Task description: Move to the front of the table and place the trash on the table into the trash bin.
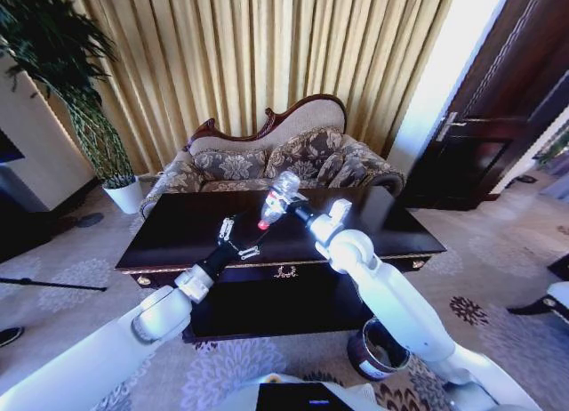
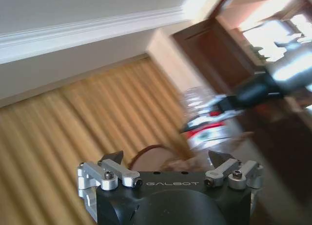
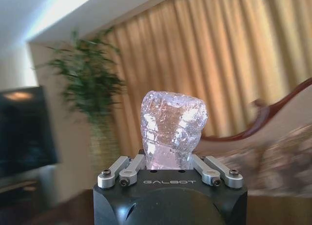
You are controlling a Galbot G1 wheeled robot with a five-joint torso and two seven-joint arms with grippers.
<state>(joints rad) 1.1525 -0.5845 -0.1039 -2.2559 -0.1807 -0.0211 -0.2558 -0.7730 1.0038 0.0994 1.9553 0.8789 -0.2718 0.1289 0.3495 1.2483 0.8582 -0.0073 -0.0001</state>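
My right gripper (image 1: 286,206) is shut on the clear plastic bottle (image 1: 277,196) and holds it tilted above the middle of the dark-brown table (image 1: 178,229), with the red cap end pointing down. In the right wrist view the bottle (image 3: 173,130) stands up between the closed fingers (image 3: 126,170). My left gripper (image 1: 240,241) hovers open over the table's front edge, just left of and below the bottle, with nothing between its fingers (image 2: 113,159). From the left wrist view the bottle (image 2: 204,122) hangs beyond those fingers. The round dark trash bin (image 1: 380,349) sits on the carpet at the table's front right, under my right arm.
A patterned sofa (image 1: 284,157) stands right behind the table, against gold curtains. A tall plant in a white pot (image 1: 124,196) is at the back left. A dark wooden door (image 1: 498,117) is at the right. Patterned carpet surrounds the table.
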